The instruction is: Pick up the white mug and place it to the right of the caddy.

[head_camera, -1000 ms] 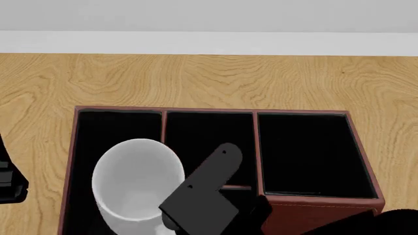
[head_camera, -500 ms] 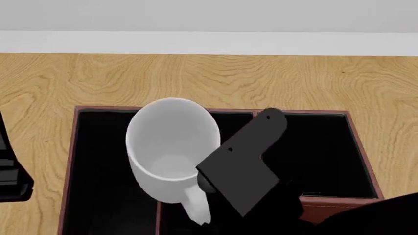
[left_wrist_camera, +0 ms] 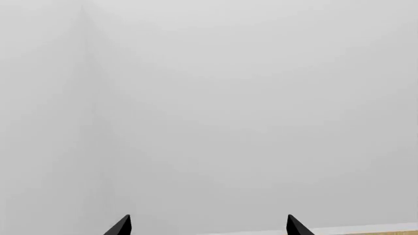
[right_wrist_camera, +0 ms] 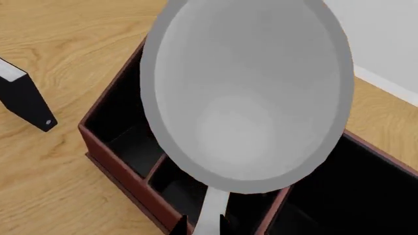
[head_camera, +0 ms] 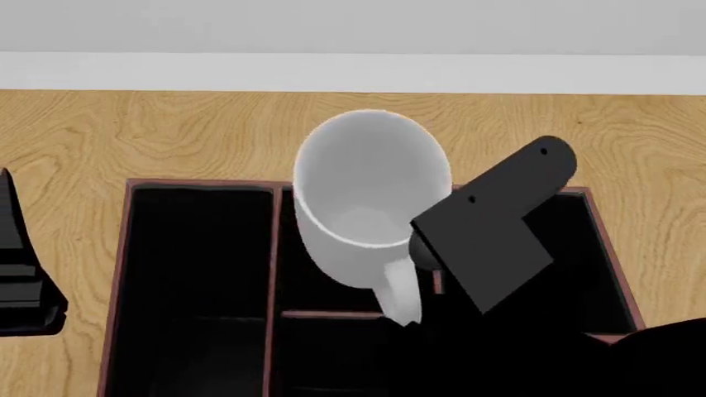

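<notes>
White mug [head_camera: 364,198] hangs up over the caddy [head_camera: 198,273], and our right gripper [head_camera: 425,273] grips its handle. We are carrying it. Next we go right, then down.

The desk [head_camera: 165,132] was light wood with wavy grain, running across the whole head view from nine o'clock to three o'clock. Along its far edge, at twelve o'clock, a pale strip [head_camera: 353,73] lay beneath a plain grey wall [head_camera: 353,25]. In the right wrist view a small black box [right_wrist_camera: 25,100] with a white top sat on the wood, tilted, well apart from everything else.
</notes>
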`<state>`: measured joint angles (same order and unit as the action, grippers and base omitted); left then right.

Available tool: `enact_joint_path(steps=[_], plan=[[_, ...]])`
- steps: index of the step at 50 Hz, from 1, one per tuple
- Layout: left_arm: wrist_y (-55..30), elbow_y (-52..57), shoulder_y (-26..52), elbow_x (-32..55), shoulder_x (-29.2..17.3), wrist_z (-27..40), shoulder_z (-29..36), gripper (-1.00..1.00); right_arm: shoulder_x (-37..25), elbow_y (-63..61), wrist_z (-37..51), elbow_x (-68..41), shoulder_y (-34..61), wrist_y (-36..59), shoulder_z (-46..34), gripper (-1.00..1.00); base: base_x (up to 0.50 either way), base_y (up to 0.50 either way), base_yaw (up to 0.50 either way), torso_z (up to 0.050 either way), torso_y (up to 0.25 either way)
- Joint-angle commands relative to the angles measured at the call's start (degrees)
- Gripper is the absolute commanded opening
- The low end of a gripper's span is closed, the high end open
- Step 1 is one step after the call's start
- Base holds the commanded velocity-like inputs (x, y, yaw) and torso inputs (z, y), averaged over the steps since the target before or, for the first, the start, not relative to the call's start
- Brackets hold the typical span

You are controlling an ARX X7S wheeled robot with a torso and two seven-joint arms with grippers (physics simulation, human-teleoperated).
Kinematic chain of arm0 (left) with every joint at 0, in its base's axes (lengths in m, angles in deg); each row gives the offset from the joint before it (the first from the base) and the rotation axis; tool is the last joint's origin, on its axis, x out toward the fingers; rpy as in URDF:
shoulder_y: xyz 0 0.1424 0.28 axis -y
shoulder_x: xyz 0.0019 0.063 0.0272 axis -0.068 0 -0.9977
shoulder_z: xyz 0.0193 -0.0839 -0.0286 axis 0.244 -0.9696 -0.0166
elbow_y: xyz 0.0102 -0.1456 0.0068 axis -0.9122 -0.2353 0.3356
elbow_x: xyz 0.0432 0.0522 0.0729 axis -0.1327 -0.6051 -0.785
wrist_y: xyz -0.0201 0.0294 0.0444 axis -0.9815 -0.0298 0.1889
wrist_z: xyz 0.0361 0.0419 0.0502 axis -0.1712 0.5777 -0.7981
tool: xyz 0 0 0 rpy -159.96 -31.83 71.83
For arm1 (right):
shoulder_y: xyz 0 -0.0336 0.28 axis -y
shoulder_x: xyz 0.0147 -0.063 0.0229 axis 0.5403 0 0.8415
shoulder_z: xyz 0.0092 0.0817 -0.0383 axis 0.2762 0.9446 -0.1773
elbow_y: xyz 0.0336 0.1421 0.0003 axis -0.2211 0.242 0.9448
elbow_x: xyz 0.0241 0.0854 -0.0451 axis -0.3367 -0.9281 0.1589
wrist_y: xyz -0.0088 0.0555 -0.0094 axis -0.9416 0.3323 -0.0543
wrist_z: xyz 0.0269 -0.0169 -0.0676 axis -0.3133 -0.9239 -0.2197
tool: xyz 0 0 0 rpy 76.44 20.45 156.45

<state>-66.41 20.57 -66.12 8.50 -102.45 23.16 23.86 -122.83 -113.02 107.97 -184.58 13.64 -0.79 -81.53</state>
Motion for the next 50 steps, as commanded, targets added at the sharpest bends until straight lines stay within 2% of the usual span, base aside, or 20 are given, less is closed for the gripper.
enact_joint_path(steps=[1,50], plan=[[0.8,-0.2,-0.4,0.4,-0.6,0.3,-0.1,1.0,-2.3,0.8,1.7,0.6,1.6,0.3,0.9,-1.0,0.0,0.0,0.0,0.0,0.0],[4.8,-1.5,-2.8,1.9,-2.3,0.6,-1.6,1.0,-12.2,7.4,3.9,2.7,3.9,2.5,1.2,-1.0,0.0,0.0,0.0,0.0,0.0]])
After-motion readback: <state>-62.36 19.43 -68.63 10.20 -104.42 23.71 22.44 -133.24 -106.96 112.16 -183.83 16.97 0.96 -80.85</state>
